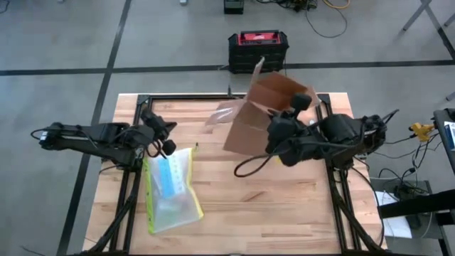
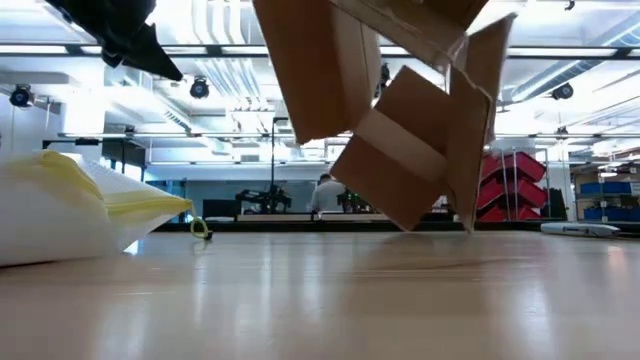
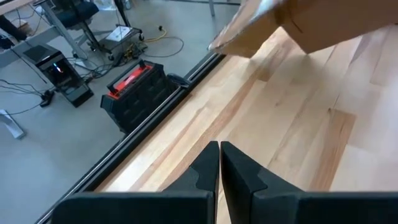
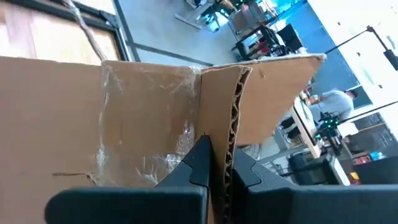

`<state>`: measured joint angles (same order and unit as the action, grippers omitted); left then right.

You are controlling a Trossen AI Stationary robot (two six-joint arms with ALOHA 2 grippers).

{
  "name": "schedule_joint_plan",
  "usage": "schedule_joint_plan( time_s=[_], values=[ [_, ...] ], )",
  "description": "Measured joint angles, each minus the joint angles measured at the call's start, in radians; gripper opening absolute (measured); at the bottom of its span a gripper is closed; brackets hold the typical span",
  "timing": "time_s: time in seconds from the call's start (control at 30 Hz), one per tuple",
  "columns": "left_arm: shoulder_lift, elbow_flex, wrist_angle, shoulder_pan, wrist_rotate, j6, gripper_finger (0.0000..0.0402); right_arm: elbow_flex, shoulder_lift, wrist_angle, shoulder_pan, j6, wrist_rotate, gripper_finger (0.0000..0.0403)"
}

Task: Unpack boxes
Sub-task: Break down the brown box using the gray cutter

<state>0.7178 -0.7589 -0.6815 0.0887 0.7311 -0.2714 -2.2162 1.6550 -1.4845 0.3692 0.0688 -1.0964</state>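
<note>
No brand, label or writing can be read on anything here; the carton (image 1: 264, 114) is plain brown cardboard with shiny clear tape on its wall. It hangs tilted above the far right part of the wooden surface (image 1: 284, 206), flaps splayed open, one flap reaching past the far edge. The right claw (image 4: 219, 163) is clenched on the edge of one cardboard wall, the corrugated edge standing between its two dark fingers (image 4: 198, 160).

The left claw (image 3: 219, 163) hovers over the left half of the surface with its fingers pressed together, grasping nothing.

A clear plastic pouch (image 1: 170, 190) with a yellow-green edge lies flat near the left edge of the surface, toward the front, just beside the left claw. A black-and-red case (image 1: 258, 50) stands on the floor beyond the far edge.

Each view adds something of its own. From above, the carton's open inside and both arms show together. The low view shows the carton (image 2: 400, 110) clear of the surface (its lowest corner looks close to the wood, whether touching I cannot tell), with the pouch (image 2: 70, 205) bulging at the left and a person (image 2: 325, 193) seated far off in the room. The right wrist view alone shows the grip itself, the crumpled tape (image 4: 149, 124), and another person (image 4: 336, 102) at a bench behind. The left wrist view shows the case (image 3: 138, 92) and a corner of the carton (image 3: 298, 28).
</note>
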Motion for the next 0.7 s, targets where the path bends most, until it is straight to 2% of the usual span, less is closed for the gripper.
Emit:
schedule_joint_plan(
  time_s=[0.4, 0.47, 0.57, 0.7],
  values=[
    [0.031, 0.0, 0.004, 0.0, -0.003, 0.0, 0.0, -0.025, -0.002, 0.337, -0.069, -0.308, 0.016, 0.0],
    [0.028, 0.0, -0.001, 0.0, -0.003, 0.001, 0.0, -0.039, -0.003, 0.368, -0.081, -0.328, 0.068, 0.0],
    [0.024, 0.0, -0.02, 0.0, 0.003, 0.005, 0.0, -0.057, -0.01, 0.373, -0.09, -0.318, 0.224, 0.0],
    [0.02, 0.0, -0.03, 0.0, 0.011, 0.005, 0.0, -0.057, -0.014, 0.309, -0.092, -0.218, 0.347, 0.0]
  ],
)
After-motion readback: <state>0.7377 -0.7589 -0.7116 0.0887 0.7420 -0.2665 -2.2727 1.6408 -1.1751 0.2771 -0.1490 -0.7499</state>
